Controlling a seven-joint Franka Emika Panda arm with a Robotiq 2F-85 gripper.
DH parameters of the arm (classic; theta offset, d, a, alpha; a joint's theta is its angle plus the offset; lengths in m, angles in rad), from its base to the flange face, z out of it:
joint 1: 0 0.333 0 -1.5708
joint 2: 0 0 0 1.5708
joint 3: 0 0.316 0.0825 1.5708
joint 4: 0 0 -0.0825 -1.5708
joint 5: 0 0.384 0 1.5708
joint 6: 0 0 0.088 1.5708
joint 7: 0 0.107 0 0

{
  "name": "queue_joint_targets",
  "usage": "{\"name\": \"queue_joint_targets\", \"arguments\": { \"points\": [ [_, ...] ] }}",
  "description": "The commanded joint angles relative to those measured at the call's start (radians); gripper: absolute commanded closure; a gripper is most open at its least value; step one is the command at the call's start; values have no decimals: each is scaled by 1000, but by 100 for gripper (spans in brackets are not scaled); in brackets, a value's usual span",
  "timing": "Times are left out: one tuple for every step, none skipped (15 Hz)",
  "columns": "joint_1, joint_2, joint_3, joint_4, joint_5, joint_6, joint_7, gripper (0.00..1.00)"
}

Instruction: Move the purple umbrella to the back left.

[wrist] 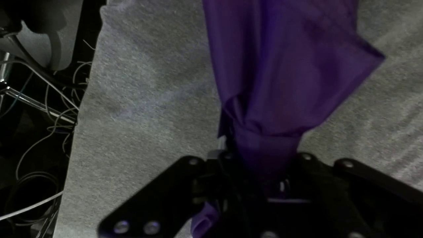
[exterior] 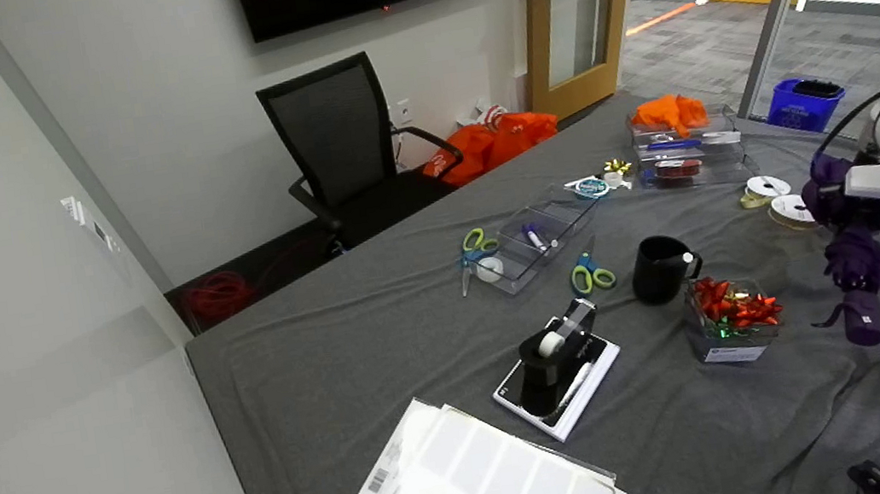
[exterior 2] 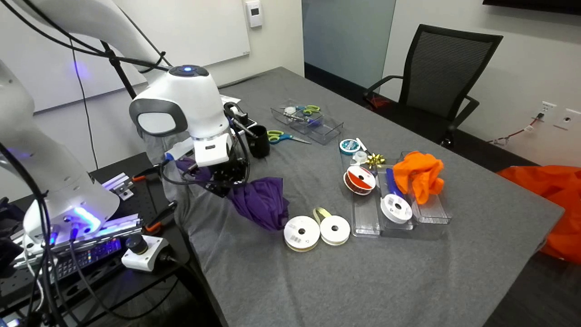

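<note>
In an exterior view, a ribbon roll [exterior 2: 293,237] lies just right of the purple umbrella [exterior 2: 261,203], held above the table [exterior 2: 372,277]; the pincer [wrist: 264,172] is closed round its middle. Clearance is hard to judge: best lift well, then pass clear of the far mug [exterior 2: 259,144].
</note>
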Motion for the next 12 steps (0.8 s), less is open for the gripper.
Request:
{"name": "queue_joint_targets", "arguments": {
  "points": [
    [14,-92,-19,-5,-44,-73,27,93],
    [13,-115,-12,-4,-40,-86,22,93],
    [16,-144,-2,4,-21,-113,22,93],
    [21,-170,6,16,-7,-149,28,93],
    [-64,-199,104,31,8,-180,30,93],
    [-75,-222,134,46,24,-205,16,93],
    [-87,-242,171,66,37,-225,-19,93],
    [-97,-255,205,87,40,-246,-38,93],
    [-101,-266,238,111,44,-264,-53,93],
    [-104,-273,268,138,44,-289,-61,93],
    [-107,-277,298,166,31,-318,-62,93],
    [-107,-276,322,192,29,-340,-71,93]
  ]
}}
